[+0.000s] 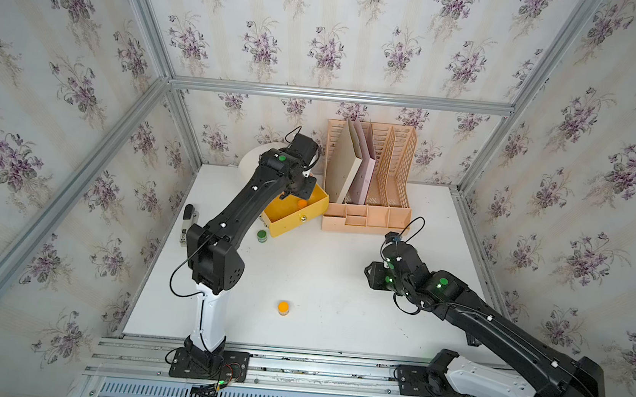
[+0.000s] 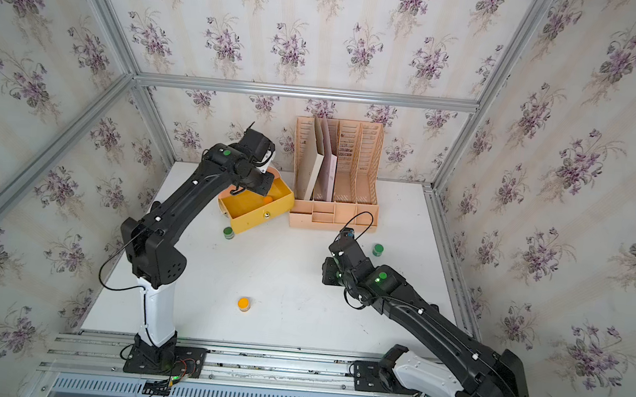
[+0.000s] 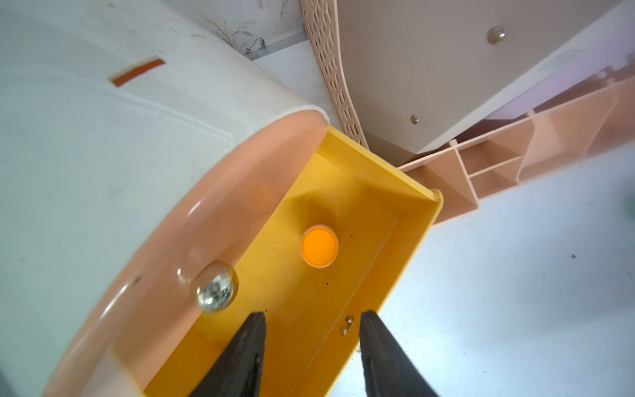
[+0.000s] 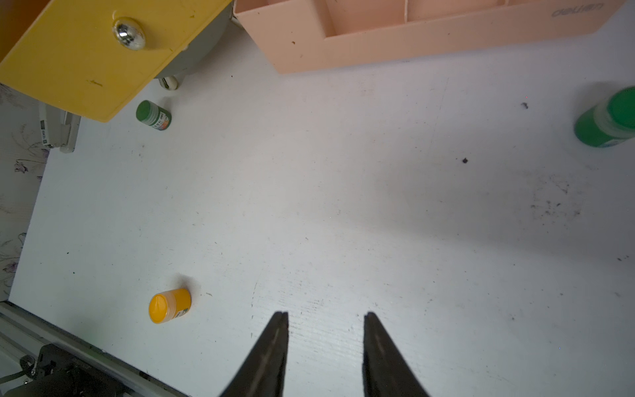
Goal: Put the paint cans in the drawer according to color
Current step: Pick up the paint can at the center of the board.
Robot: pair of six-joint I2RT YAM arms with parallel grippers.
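Observation:
The white chest (image 3: pixel 103 137) has its yellow drawer (image 3: pixel 360 240) pulled out, and an orange-lidded paint can (image 3: pixel 319 246) stands upright on the drawer floor. My left gripper (image 3: pixel 312 314) hovers over that drawer, open, with nothing between its fingers. The peach drawer front (image 3: pixel 206 223) above it is closed. One dark green can (image 1: pixel 262 236) sits on the table just in front of the yellow drawer. Another green can (image 2: pixel 378 249) stands near my right arm. An orange can (image 1: pixel 283 307) stands toward the table's front. My right gripper (image 4: pixel 324 314) is open and empty above bare table.
A peach lattice file rack (image 1: pixel 370 180) with folders stands at the back, right beside the open drawer. A stapler (image 1: pixel 186 224) lies near the table's left edge. Aluminium frame rails (image 1: pixel 293 360) run along the front edge.

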